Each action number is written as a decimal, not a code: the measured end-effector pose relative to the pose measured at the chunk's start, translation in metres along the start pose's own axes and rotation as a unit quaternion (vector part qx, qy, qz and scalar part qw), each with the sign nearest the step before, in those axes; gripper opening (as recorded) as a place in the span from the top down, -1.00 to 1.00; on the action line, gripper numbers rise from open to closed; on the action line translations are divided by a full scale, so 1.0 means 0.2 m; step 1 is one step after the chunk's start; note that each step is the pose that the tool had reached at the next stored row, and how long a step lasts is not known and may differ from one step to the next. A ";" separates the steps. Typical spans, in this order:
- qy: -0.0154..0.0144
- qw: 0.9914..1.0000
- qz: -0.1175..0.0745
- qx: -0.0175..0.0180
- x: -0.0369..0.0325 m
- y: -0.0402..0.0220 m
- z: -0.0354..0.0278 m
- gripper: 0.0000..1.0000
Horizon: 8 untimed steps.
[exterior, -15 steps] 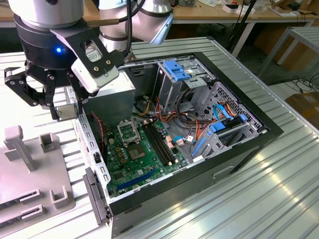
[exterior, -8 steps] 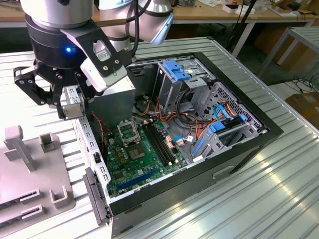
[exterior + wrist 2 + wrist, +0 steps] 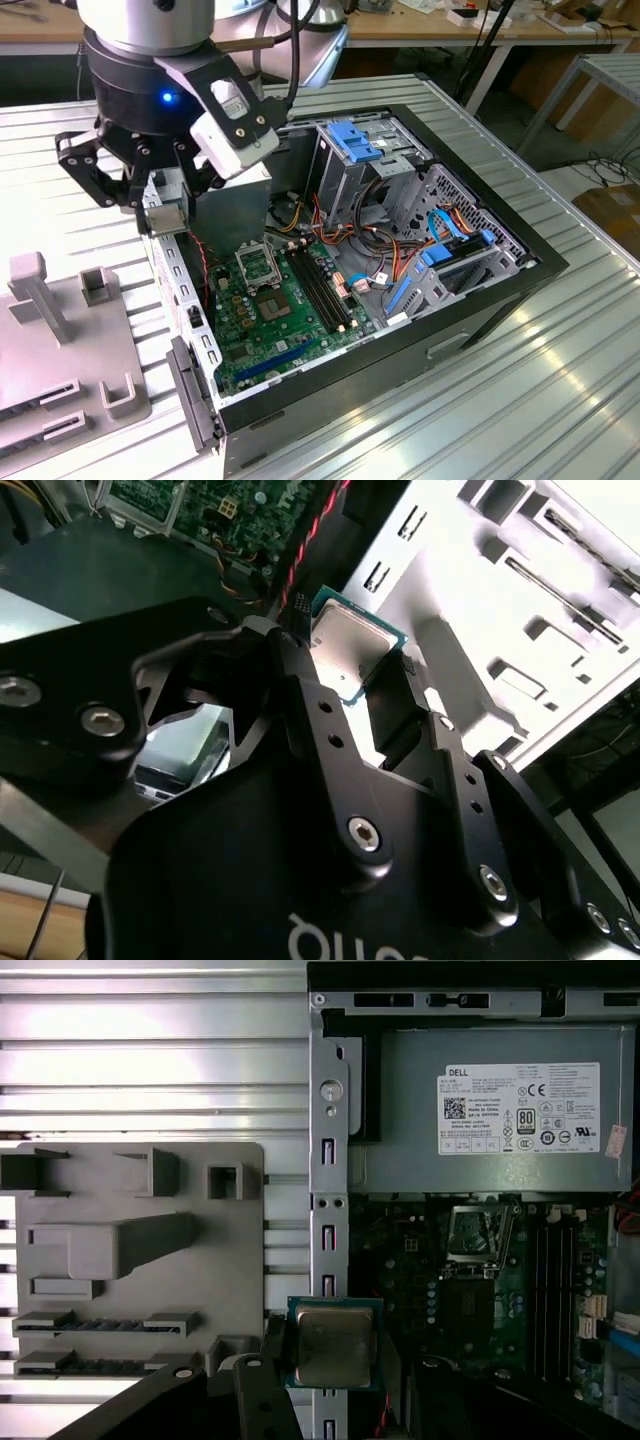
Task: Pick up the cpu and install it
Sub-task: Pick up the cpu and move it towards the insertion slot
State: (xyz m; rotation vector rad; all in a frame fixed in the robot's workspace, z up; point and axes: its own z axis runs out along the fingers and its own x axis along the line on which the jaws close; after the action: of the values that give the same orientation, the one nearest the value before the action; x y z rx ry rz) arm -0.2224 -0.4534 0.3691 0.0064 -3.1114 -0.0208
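The cpu [image 3: 333, 1345], a small square chip with a dull silvery top and a green rim, is pinched between the black fingers of my gripper [image 3: 335, 1362]. In the second wrist view the cpu [image 3: 345, 642] shows edge-on between the two fingers [image 3: 300, 695]. In the exterior view my gripper [image 3: 167, 212] hangs above the case's side wall [image 3: 180, 290] at that view's left, shut on the cpu [image 3: 166, 216]. The open socket [image 3: 255, 263] sits on the green motherboard [image 3: 285, 320], to the exterior view's right of the gripper and lower; its frame [image 3: 480, 1235] is empty.
A grey fixture plate [image 3: 60, 350] with slots and posts lies on the ribbed metal table [image 3: 480, 400] beside the open computer case. Inside the case are the power supply [image 3: 490, 1110], black memory slots [image 3: 322, 290], drive cages [image 3: 360, 150] and loose cables [image 3: 390, 235].
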 end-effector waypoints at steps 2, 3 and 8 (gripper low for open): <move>0.000 1.000 0.000 0.000 -0.032 0.000 -0.001 0.05; 0.000 1.000 0.000 0.000 -0.041 0.000 -0.001 0.05; 0.000 1.000 0.000 0.000 -0.094 0.000 -0.003 0.05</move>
State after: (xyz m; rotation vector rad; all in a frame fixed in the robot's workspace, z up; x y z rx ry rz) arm -0.2036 -0.4533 0.3691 0.0064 -3.1114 -0.0207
